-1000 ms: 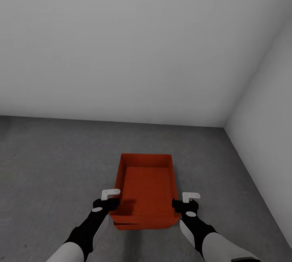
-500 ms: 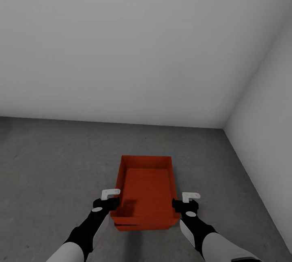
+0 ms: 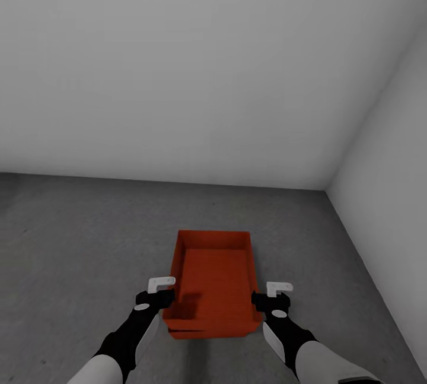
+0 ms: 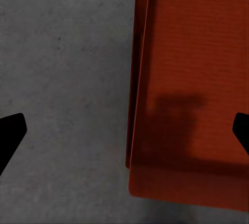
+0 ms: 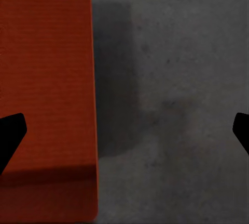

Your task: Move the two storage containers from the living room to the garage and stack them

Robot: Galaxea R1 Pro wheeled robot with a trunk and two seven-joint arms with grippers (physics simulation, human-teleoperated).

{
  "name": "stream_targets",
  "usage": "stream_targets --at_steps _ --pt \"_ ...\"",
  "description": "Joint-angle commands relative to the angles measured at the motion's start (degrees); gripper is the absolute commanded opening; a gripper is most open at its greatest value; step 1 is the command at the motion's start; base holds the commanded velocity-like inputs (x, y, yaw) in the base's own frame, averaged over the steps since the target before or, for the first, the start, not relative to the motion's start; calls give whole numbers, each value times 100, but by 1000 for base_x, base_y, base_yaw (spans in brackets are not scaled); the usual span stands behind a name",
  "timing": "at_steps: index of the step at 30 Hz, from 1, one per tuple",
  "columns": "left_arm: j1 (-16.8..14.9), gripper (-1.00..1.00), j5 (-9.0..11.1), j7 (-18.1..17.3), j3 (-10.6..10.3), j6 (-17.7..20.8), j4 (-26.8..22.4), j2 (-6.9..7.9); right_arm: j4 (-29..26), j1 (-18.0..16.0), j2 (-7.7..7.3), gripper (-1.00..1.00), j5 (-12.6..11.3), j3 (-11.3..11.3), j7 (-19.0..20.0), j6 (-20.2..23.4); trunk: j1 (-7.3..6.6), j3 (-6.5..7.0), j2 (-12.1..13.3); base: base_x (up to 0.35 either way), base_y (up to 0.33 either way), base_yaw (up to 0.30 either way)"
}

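Note:
The two storage containers sit nested as a stack on the dark grey garage floor point(image 3: 71, 253) in the head view. The upper orange-red bin point(image 3: 213, 277) rests in the lower one, whose rim point(image 3: 207, 332) peeks out at the near end. My left gripper point(image 3: 161, 290) hovers open over the stack's left side, and my right gripper point(image 3: 274, 295) hovers open just off its right side. In the left wrist view the bin point(image 4: 202, 52) lies below the wide-spread left gripper point(image 4: 124, 133). The right wrist view has the bin point(image 5: 46, 78) beside bare floor under the right gripper point(image 5: 124, 133). Neither gripper holds anything.
A plain white back wall point(image 3: 178, 75) meets the floor a short way beyond the stack. A side wall point(image 3: 391, 164) closes in at the right, forming a corner. Open concrete stretches to the left of the bins.
Floor and bins have slid slightly down the head view while both arms keep their place in it, so the camera has shifted. Both grippers stay open.

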Motion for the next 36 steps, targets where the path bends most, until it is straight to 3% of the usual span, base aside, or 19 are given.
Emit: stream_targets --at_steps 1,36 --pt "-1 100 40 44 -33 31 -10 5 6 -4 0 100 -6 27 -31 -12 -23 14 39 0 0 0" --pt "-1 100 40 43 -32 24 -12 -2 6 -4 1 100 -2 27 -31 -18 -791 643 1443 0 0 0"
